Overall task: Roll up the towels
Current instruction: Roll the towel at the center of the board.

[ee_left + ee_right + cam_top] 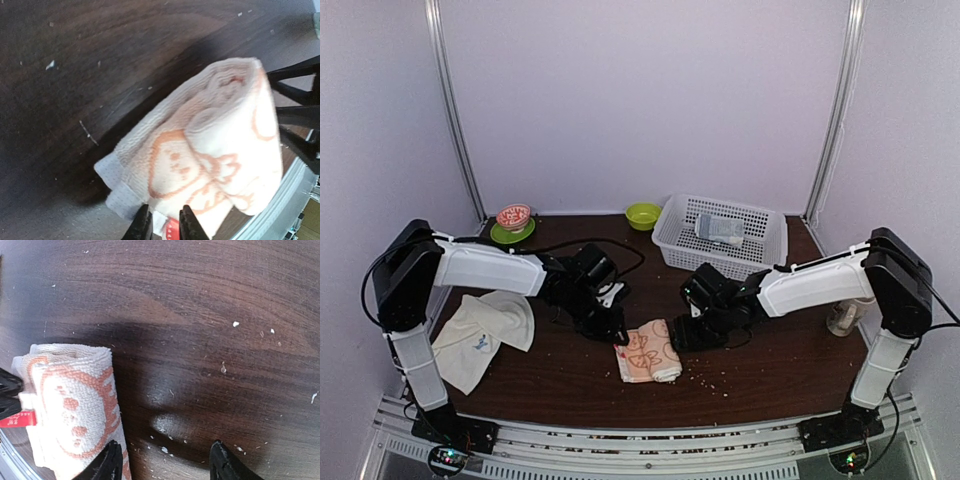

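The cream terry towel printed with orange-pink cartoon faces (pixel 648 352) lies partly rolled just on the near side of the white slotted plastic basket (pixel 672 240). Its labelled end lies between the slightly open jaws of the left gripper (pixel 165 226). The right gripper (pixel 167 460) is spread open and empty, with one finger beside the roll. For a tight, square roll, that end should be gripped firmly while the loose flap is tucked evenly. The plain cream-white towel (pixel 480 335) lies unrolled well left of the basket.
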Tool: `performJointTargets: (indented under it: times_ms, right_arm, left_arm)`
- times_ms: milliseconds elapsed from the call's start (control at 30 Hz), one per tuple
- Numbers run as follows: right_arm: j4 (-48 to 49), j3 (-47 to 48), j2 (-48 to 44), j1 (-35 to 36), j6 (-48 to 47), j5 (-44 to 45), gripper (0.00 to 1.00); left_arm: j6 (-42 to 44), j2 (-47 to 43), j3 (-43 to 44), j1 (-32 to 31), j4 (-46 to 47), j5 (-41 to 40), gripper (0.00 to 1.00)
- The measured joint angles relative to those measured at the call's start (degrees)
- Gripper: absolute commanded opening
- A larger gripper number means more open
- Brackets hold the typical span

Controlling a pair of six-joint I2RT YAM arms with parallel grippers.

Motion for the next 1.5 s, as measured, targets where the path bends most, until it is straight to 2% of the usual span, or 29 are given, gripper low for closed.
performJointTargets:
  times_ms: [1500]
  right_arm:
    - [-5.4, 9.5, 1.5, 5.4, 0.7, 1.2, 0.6]
  left_arm:
    - [-1.9, 1.5, -4.7, -2.2, 7.0, 0.0, 0.13]
